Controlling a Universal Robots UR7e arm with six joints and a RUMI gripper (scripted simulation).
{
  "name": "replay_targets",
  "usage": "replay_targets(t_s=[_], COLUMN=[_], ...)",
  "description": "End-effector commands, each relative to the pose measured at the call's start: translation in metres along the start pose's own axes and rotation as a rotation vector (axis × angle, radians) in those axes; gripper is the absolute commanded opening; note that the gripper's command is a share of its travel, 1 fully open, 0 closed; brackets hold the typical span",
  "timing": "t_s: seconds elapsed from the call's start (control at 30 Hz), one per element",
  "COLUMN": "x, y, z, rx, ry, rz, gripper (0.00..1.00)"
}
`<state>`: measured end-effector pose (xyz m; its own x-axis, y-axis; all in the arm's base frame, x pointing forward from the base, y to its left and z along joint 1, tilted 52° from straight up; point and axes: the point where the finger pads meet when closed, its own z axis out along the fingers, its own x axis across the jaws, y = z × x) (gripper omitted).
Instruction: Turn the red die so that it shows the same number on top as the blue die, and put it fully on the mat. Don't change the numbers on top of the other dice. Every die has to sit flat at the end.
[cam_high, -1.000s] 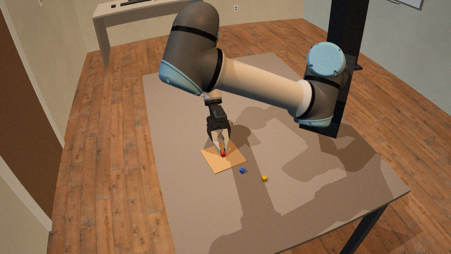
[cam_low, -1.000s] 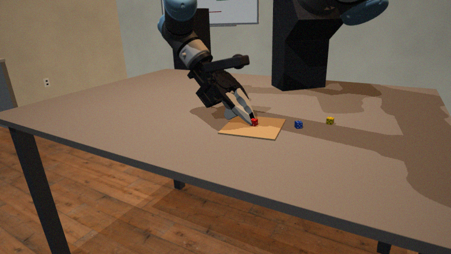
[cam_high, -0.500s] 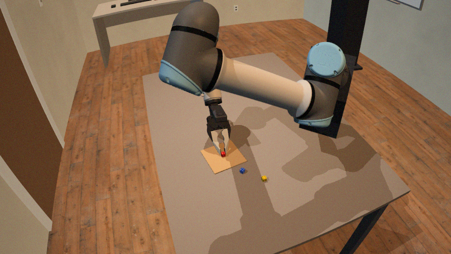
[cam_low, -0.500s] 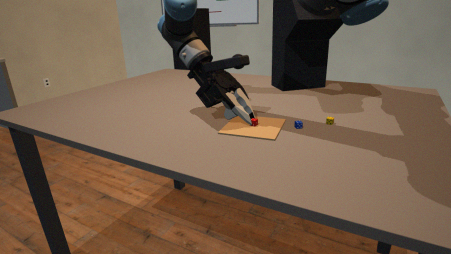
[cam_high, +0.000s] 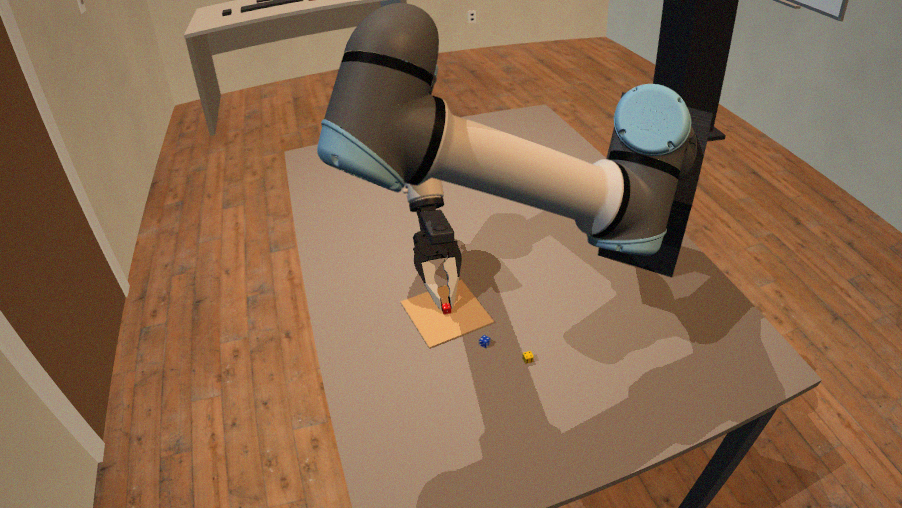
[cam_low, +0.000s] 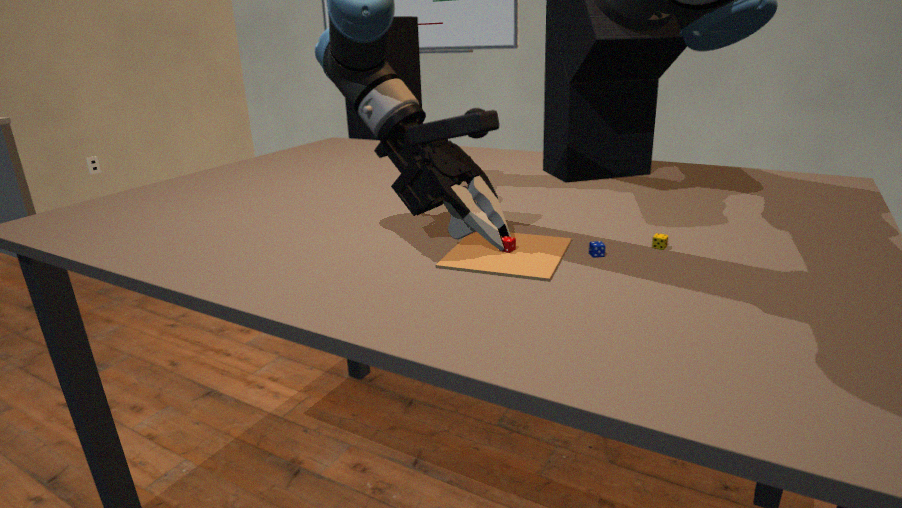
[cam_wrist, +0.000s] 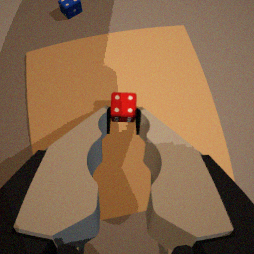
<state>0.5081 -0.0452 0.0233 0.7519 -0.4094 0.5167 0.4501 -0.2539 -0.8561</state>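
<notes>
The red die (cam_high: 446, 307) rests on the tan mat (cam_high: 449, 321), near its middle. In the wrist view the red die (cam_wrist: 123, 105) sits between my two fingertips and shows a face with four pips toward the camera. My gripper (cam_wrist: 123, 109) is tilted, with its tips down at the mat, and is shut on the red die (cam_low: 508, 242). The blue die (cam_high: 484, 341) lies on the table just off the mat's right side and also shows in the wrist view (cam_wrist: 69, 7). Its top number is too small to read.
A yellow die (cam_high: 528, 357) lies on the table right of the blue die (cam_low: 596, 248). The arm's dark base column (cam_low: 599, 94) stands at the table's far side. The mat (cam_low: 504, 255) lies flat on the grey table.
</notes>
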Motion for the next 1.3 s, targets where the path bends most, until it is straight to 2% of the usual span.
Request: replay_targets(t_s=[0.0,0.3,0.33,0.97,1.27], x=[0.0003,0.0003,0.0003,0.0003,0.0003], y=[-0.0001,-0.0001,-0.0001,-0.0003,-0.0067], z=[-0.0004,-0.0004,-0.0004,-0.0006,-0.0071], rx=[0.0,0.0,0.0,0.0,0.0], ry=[0.0,0.0,0.0,0.0,0.0], rz=[-0.001,-0.001,-0.001,-0.001,-0.001], gripper=[0.11,0.18,0.31,0.31,0.31])
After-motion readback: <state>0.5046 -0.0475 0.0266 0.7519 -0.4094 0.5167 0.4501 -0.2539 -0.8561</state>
